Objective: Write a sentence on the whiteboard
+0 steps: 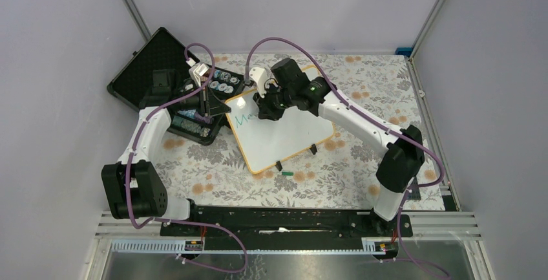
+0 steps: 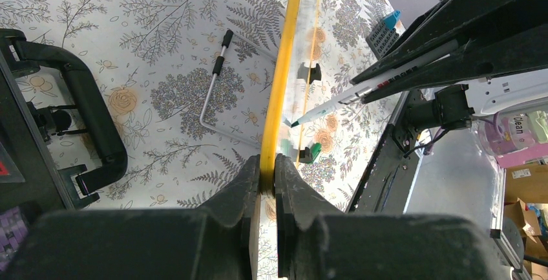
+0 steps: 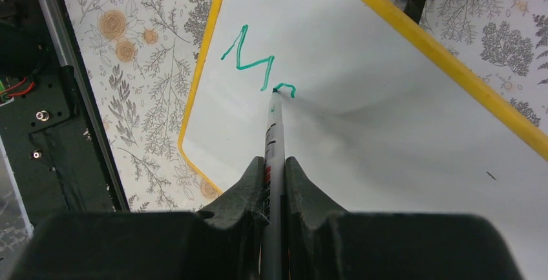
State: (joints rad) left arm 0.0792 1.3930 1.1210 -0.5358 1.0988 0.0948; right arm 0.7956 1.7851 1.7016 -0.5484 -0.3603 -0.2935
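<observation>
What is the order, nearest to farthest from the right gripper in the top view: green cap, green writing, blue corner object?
1. green writing, on the whiteboard beside the right gripper.
2. green cap, just off the whiteboard's near edge.
3. blue object, back right corner.

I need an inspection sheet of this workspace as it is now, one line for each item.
Surface: table covered with floral cloth.
Job's things: whiteboard lies askew; sentence has only a green "M" and the start of a next letter; marker tip on the board.
Clutter: open black case with small parts, left; small green piece, perhaps a cap, by the board's near edge.
Grippers: left gripper shut on the board's rim; right gripper shut on the marker.
Cables: purple cables run along both arms.
Surroundings: grey walls, metal frame.
</observation>
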